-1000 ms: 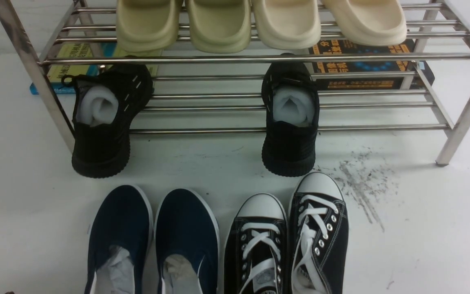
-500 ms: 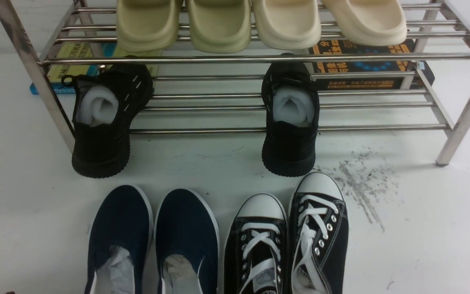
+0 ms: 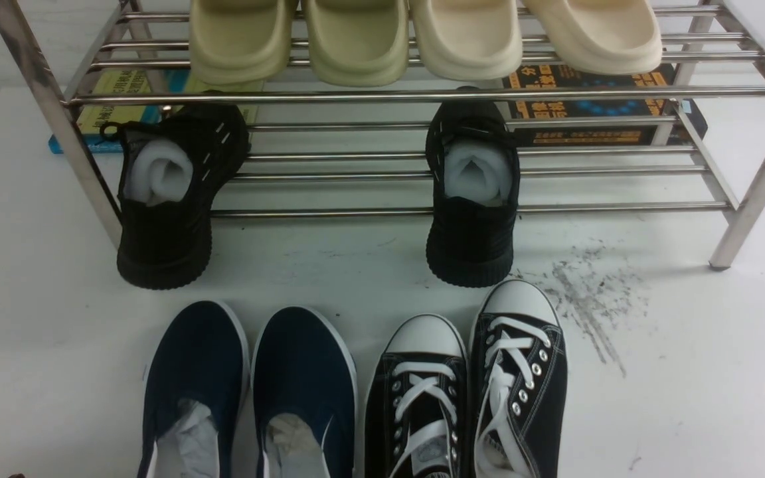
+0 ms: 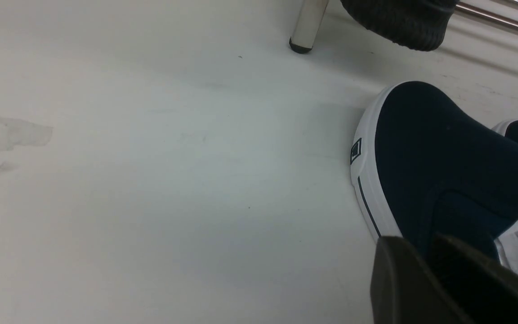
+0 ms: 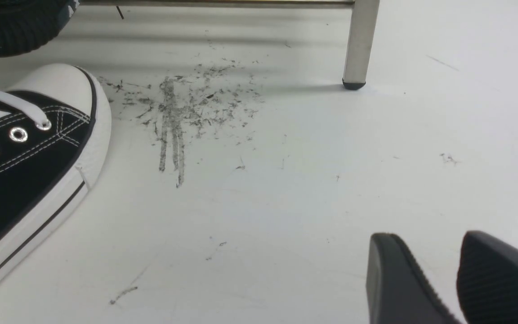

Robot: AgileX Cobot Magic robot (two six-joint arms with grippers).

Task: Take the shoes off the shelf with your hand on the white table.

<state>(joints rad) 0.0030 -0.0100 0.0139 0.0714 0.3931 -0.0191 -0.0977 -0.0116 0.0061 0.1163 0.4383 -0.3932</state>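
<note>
The shoes, a navy slip-on pair with white soles, stand side by side on the white table (image 3: 688, 385) in front of the shelf (image 3: 422, 95): the left one (image 3: 190, 372) and the right one (image 3: 303, 378), both with paper stuffing. In the left wrist view my left gripper (image 4: 414, 240) hangs over the left navy shoe (image 4: 443, 157) near its opening, jaws close together but not on the fabric. My right gripper (image 5: 425, 238) hangs low over bare table to the right of the lace-up pair, open, with nothing between its fingers. Neither gripper shows in the front view.
Two black knit sneakers (image 3: 167, 219) (image 3: 472, 206) lean off the shelf's lower tier onto the table. Black lace-up sneakers (image 3: 416, 398) (image 3: 522, 378) stand right of the navy pair. Beige slippers (image 3: 356, 40) fill the upper tier. Books (image 3: 588, 99) lie behind. Grey scuff marks (image 5: 182, 112) and a shelf leg (image 5: 360, 45) are ahead.
</note>
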